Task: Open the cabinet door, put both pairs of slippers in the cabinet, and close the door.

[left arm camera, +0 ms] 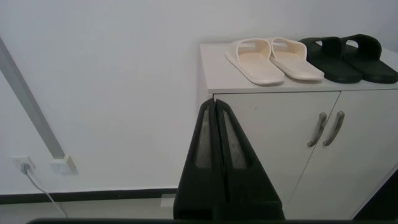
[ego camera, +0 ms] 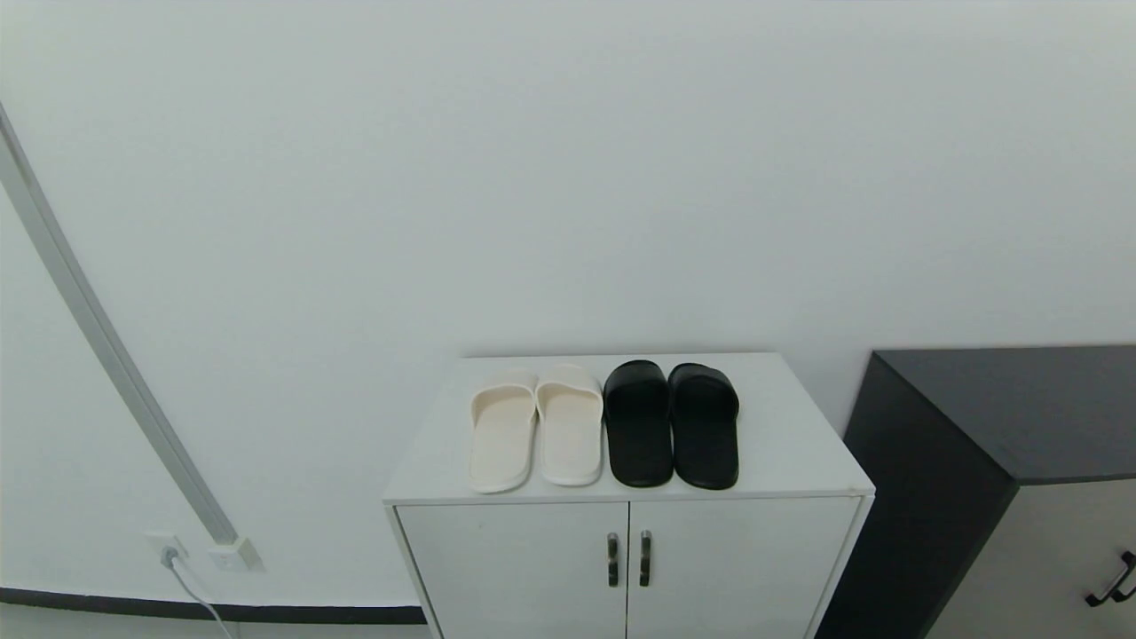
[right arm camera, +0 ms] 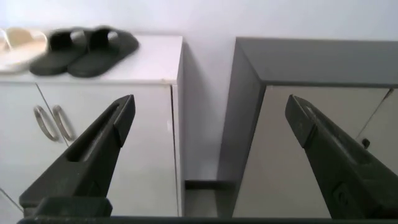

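Head view, starting at the left: a grey trunking strip (ego camera: 98,328) slants down the wall to a wall socket (ego camera: 164,543) with a cable plugged in. Bare wall runs from there to the white cabinet (ego camera: 799,435). My left end effector (left arm camera: 214,102) is pressed fully closed with nothing in it. It hangs out in front of that open stretch, in line with the cabinet's left front corner and apart from it.

Both doors (ego camera: 515,568) are shut, and their two handles (ego camera: 612,559) stand upright, side by side at the centre seam. On the cabinet's top the cream slippers (ego camera: 568,430) lie to the left and the black slippers (ego camera: 637,426) to the right. All four sit close together in one row, toes toward the wall and heels just short of the front edge. Bare top shows on both sides of the row, more on the right.

A narrow gap separates the cabinet's right side from a dark cabinet (ego camera: 1003,399). My right end effector (right arm camera: 210,102) is spread wide and holds nothing. It faces that gap, clear of both cabinets.
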You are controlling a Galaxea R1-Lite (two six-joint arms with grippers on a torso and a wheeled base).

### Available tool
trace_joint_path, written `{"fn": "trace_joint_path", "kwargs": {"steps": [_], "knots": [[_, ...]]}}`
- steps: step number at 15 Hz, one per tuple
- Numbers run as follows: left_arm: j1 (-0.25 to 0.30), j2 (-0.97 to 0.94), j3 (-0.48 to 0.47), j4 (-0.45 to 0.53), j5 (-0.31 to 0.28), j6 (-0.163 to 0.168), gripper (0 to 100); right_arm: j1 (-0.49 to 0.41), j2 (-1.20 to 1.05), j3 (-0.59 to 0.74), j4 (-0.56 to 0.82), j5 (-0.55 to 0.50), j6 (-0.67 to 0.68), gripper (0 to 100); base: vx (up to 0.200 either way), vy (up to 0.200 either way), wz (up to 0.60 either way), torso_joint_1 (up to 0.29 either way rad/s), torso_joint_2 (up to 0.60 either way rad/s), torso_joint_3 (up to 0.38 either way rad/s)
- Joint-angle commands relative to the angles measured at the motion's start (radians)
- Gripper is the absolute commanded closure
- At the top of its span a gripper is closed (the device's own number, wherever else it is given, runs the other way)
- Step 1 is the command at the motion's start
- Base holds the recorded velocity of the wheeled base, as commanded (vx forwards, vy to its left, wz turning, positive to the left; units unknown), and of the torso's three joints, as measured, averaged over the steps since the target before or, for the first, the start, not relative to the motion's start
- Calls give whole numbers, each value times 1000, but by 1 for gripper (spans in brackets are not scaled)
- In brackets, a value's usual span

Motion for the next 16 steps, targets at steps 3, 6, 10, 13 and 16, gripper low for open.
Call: {"fn": "trace_joint_path", "kwargs": {"steps": [3,6,10,13,16], "knots": [[0,1,0,0,0,1,100,12,421,-211,41,219,89,0,0,0,0,0,0,0],[0,1,0,0,0,0,100,59,728,-230,-153,230,93,0,0,0,0,0,0,0],[0,1,0,0,-2,1,100,644,1086,-400,-347,-263,336,0,0,0,0,0,0,0],[0,1,0,0,-2,0,100,782,1301,-581,-348,-407,380,0,0,0,0,0,0,0],[0,1,0,0,-2,0,100,802,1465,-719,-348,-470,382,0,0,0,0,0,0,0]]}}
